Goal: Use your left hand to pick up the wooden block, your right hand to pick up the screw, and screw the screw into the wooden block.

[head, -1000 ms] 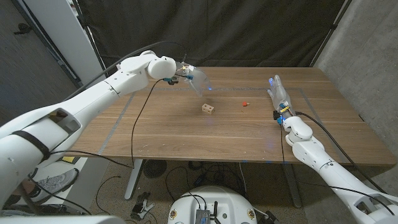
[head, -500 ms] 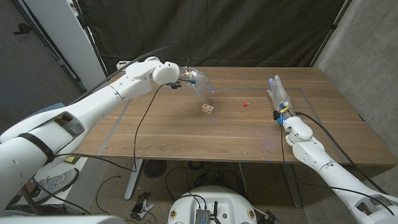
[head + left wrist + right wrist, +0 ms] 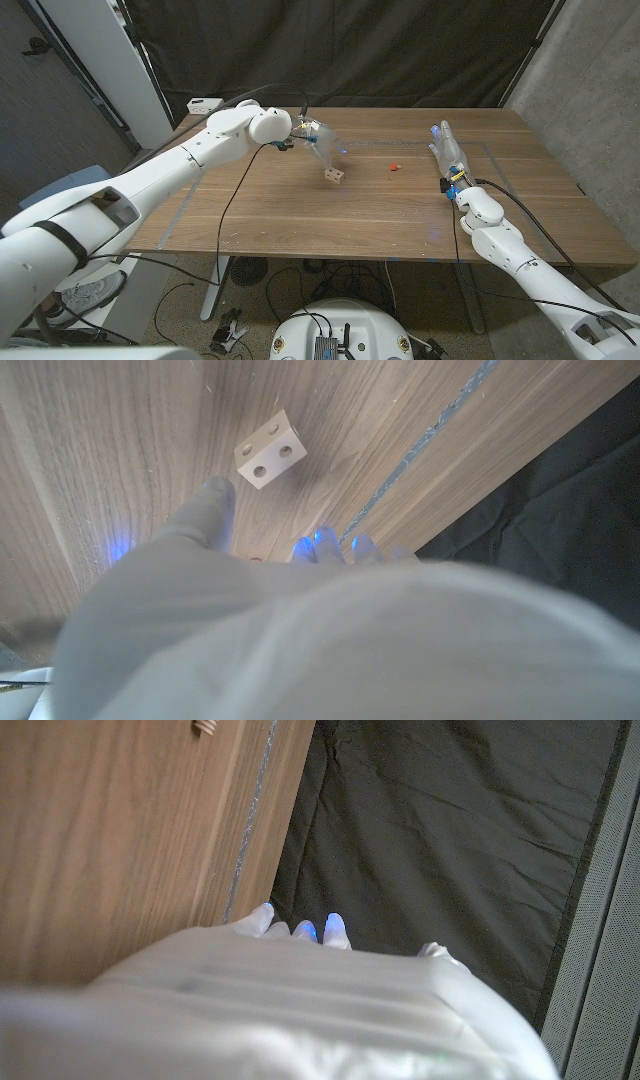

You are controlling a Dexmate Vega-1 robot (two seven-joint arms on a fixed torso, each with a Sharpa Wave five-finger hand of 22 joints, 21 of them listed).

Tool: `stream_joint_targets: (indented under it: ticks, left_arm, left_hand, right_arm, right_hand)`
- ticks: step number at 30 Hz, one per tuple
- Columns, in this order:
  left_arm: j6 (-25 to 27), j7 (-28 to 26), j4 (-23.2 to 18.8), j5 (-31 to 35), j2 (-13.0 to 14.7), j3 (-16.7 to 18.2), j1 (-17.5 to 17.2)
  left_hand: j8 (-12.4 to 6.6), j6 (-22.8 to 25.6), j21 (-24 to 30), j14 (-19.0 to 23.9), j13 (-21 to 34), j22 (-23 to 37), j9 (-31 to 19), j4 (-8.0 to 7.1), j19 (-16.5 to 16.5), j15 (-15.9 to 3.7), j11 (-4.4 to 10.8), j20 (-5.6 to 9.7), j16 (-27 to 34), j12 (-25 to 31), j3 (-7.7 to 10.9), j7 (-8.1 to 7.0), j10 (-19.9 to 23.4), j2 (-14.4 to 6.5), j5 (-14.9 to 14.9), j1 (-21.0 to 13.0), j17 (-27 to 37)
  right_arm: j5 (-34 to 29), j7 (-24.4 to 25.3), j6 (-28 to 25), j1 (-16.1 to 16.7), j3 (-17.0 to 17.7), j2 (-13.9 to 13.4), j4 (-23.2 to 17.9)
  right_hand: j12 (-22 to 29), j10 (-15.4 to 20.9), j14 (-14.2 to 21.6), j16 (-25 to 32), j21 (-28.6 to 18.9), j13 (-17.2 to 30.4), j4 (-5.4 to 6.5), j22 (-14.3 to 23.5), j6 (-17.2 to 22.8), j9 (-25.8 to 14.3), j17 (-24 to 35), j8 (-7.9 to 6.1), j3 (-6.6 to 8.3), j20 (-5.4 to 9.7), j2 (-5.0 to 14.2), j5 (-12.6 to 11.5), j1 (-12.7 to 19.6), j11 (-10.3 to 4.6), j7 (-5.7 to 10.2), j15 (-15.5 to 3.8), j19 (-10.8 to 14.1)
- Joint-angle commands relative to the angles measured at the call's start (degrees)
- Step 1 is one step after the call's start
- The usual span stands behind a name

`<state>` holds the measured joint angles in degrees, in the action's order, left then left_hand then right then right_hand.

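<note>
head view: the wooden block [image 3: 334,175], a pale cube with dark holes in its faces, sits mid-table, the small red screw [image 3: 394,167] apart to its right. the left hand [image 3: 318,140] hovers just behind the block, fingers apart, holding nothing. the right hand [image 3: 447,152] stands on edge near the right side, fingers straight, holding nothing.

left wrist view: the block [image 3: 268,450] shows four round holes, just beyond the fingertips [image 3: 214,493].

right wrist view: the right hand's fingertips [image 3: 334,926] reach past the table [image 3: 120,830] edge.

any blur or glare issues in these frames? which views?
Head view: sharp, evenly lit, left hand slightly smeared. Left wrist view: hand fully out of focus, blue glow on the fingers and table; wooden block is crisp. Right wrist view: right hand blurred, backdrop sharp.
</note>
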<state>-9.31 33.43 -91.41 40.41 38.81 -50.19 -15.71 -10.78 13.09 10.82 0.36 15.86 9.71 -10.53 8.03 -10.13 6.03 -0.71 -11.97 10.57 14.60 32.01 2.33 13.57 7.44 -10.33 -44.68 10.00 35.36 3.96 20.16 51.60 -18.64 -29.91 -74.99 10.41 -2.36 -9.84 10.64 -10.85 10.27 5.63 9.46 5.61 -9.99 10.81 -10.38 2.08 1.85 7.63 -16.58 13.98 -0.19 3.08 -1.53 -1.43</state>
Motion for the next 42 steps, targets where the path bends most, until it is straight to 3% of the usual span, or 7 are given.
stream_joint_targets:
  ticks: [1,8,21,27,34,42]
  left_arm:
    - [1.82,0.02,-2.21,2.45,1.06,-0.41,-1.64]
    - [2.6,-1.07,-2.19,3.7,1.09,-0.33,-2.52]
    - [3.03,-5.48,-0.85,6.87,0.29,-0.85,-3.14]
    - [2.78,-6.52,0.6,6.78,-0.57,-1.27,-3.22]
    - [3.3,-7.29,1.22,6.45,-1.04,-1.52,-3.61]
    - [4.87,-8.06,1.6,6.69,-1.36,-1.93,-4.33]
  left_hand:
    - [0.32,-0.24,-0.14,-0.26,0.17,0.28,-0.14,0.04,-0.28,0.21,-0.19,-0.39,0.04,-0.18,-0.21,0.0,-0.49,-0.02,0.1,0.6,0.19]
    - [-0.12,0.36,-0.09,-0.65,0.28,0.3,-0.14,0.1,-0.3,1.43,0.34,-0.36,0.05,-0.1,-0.39,-0.71,-0.34,-0.16,0.05,0.65,0.17]
    - [-0.41,0.7,0.08,0.11,0.45,0.35,-0.17,0.21,0.0,0.48,0.35,-0.3,0.49,0.04,-0.62,-1.13,-0.09,-0.32,0.03,0.68,0.16]
    - [-0.51,0.83,0.2,0.79,0.58,0.36,-0.19,0.36,0.32,-0.16,1.41,-0.29,0.73,0.54,-0.73,-1.45,1.15,-0.39,0.01,0.53,0.14]
    - [-0.65,1.15,0.25,1.19,0.68,0.36,-0.2,0.47,0.54,-0.32,1.5,-0.28,0.83,0.75,-0.78,-1.62,1.7,-0.5,0.01,0.36,0.12]
    - [-0.65,1.17,0.32,1.41,0.78,0.36,-0.21,0.52,0.87,1.41,1.69,-0.29,0.83,0.75,-0.86,-1.75,1.81,-0.67,0.03,0.23,0.08]
  right_arm:
    - [-0.12,-0.13,-0.24,-0.22,-0.2,0.02,0.22]
    - [-0.07,0.04,-0.27,0.02,-0.2,0.07,0.01]
    - [-0.2,0.48,0.02,0.45,-0.05,0.04,-0.35]
    - [-0.18,0.78,0.01,0.83,0.09,-0.05,-0.66]
    - [-0.07,1.0,0.01,1.15,0.2,-0.01,-0.81]
    - [0.04,0.87,-0.07,1.08,0.25,-0.05,-0.66]
  right_hand:
    - [0.28,-0.55,-1.19,0.24,0.24,0.07,-0.12,0.15,-0.08,-0.23,0.1,-0.11,-0.12,1.52,-0.45,0.25,0.21,0.02,-0.02,0.38,-0.24]
    - [0.3,-0.55,-1.2,0.28,0.22,0.07,-0.13,0.15,-0.07,-0.23,0.1,-0.13,-0.14,1.53,-0.5,0.29,0.17,0.0,-0.02,0.42,-0.23]
    - [0.34,-0.55,-1.22,0.32,0.19,0.07,-0.17,0.15,-0.08,-0.23,0.1,-0.16,-0.13,1.5,-0.54,0.33,0.15,0.0,0.12,0.51,-0.22]
    - [0.35,-0.53,-1.21,0.34,0.19,0.07,-0.19,0.15,-0.08,-0.23,0.09,-0.17,-0.12,1.45,-0.56,0.36,0.14,0.02,0.14,0.51,-0.24]
    - [0.36,-0.55,-1.19,0.37,0.18,0.06,-0.21,0.15,-0.07,-0.23,0.09,-0.18,-0.09,1.4,-0.54,0.38,0.14,0.03,0.16,0.47,-0.24]
    - [0.36,-0.58,-1.18,0.39,0.18,0.06,-0.23,0.15,-0.06,-0.22,0.09,-0.2,-0.07,1.35,-0.53,0.4,0.12,0.0,0.2,0.48,-0.25]
